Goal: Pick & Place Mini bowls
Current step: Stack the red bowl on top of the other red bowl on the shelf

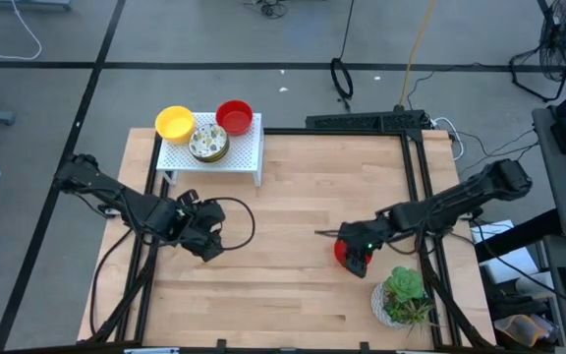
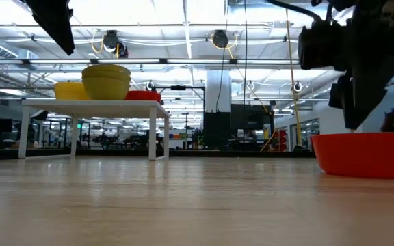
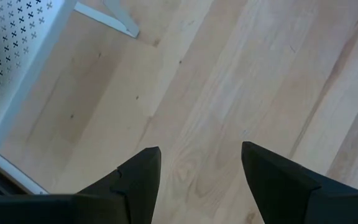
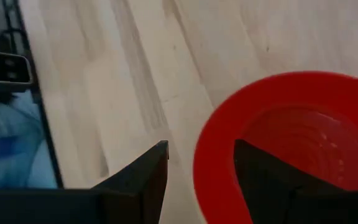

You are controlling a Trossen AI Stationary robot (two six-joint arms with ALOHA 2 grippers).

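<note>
Nearest the low camera: bare wood tabletop point(image 2: 183, 205), pale planks, smooth, prob. a bit slick under a bowl. Just past it the red bowl point(image 2: 366, 154) sits on the table at the right side, by the potted plant point(image 1: 402, 296).

Right gripper point(image 4: 197, 171) hangs over that bowl w/ fingers apart, one finger inside the rim, one outside; nothing clamped yet. Whether a finger already touches the rim I can't tell.

Bowl looks like thin hard plastic: light, stiff, glossy, faint rings on the floor inside. Likely slippery, so pinch the rim wall, which is where the fingers straddle it. A light bowl may skate or tip if nudged sideways.

Left gripper point(image 3: 201, 165) waits over bare wood near the white rack point(image 1: 249, 147), open, empty.

The rack is perforated metal, on legs. On it: a yellow bowl point(image 1: 174, 122), another red bowl point(image 1: 234, 115), a speckled bowl point(image 1: 208, 141).
</note>
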